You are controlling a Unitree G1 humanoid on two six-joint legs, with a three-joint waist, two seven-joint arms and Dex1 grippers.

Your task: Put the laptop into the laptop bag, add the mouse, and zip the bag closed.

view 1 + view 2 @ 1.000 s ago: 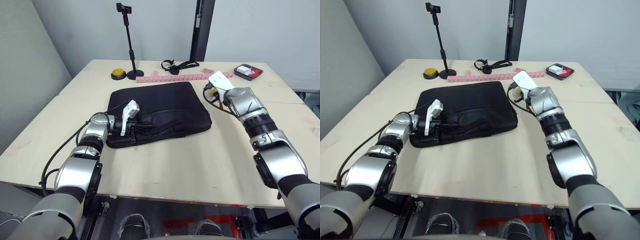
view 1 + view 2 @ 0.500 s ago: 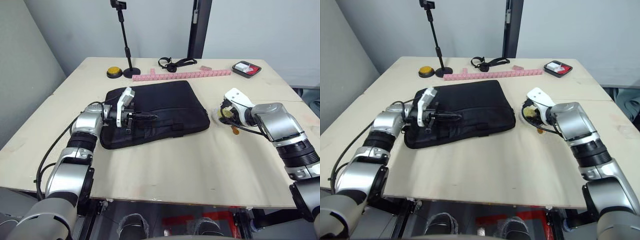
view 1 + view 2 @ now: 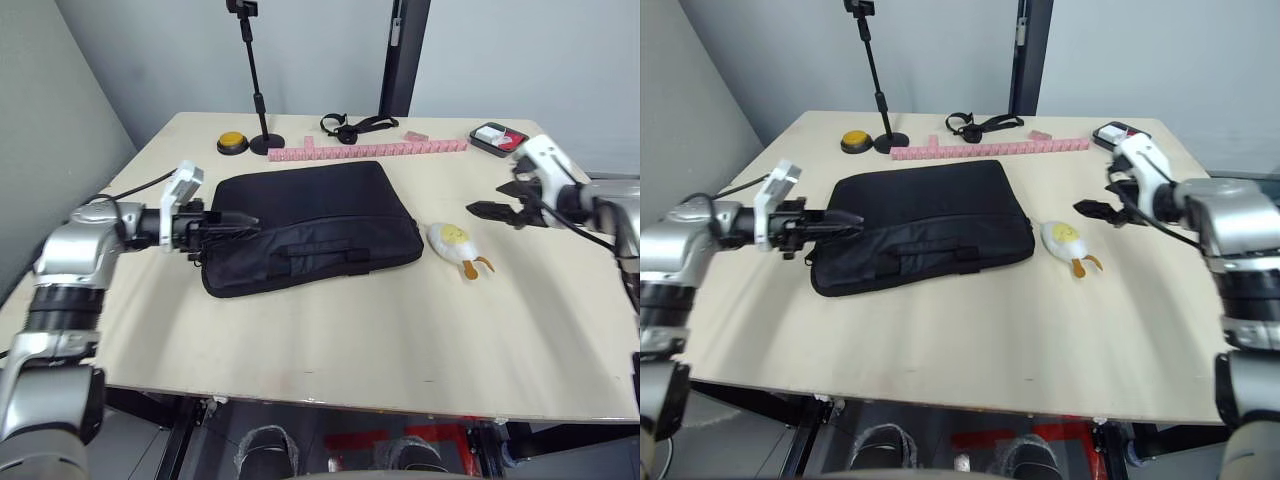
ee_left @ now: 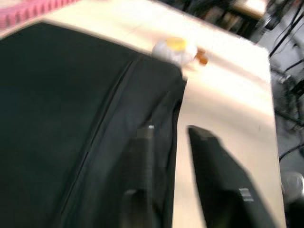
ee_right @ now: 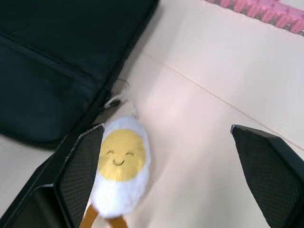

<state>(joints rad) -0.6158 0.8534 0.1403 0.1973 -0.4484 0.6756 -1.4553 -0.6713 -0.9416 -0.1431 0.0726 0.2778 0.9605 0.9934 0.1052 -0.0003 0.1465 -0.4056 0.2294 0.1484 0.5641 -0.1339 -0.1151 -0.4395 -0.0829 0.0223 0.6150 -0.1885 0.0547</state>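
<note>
The right gripper point(image 3: 482, 210) has pulled away from the plush egg point(image 3: 451, 240) — fingers spread wide, empty. The left gripper point(image 3: 243, 219) (fingers slightly parted, empty) reaches the laptop bag point(image 3: 310, 225)'s 9 o'clock edge, mid-counter point(image 3: 330, 330).

One laptop bag point(image 3: 305, 225), one plush toy point(image 3: 451, 241), one yellow button point(image 3: 232, 142), one phone stand point(image 3: 254, 80), two end effectors.
</note>
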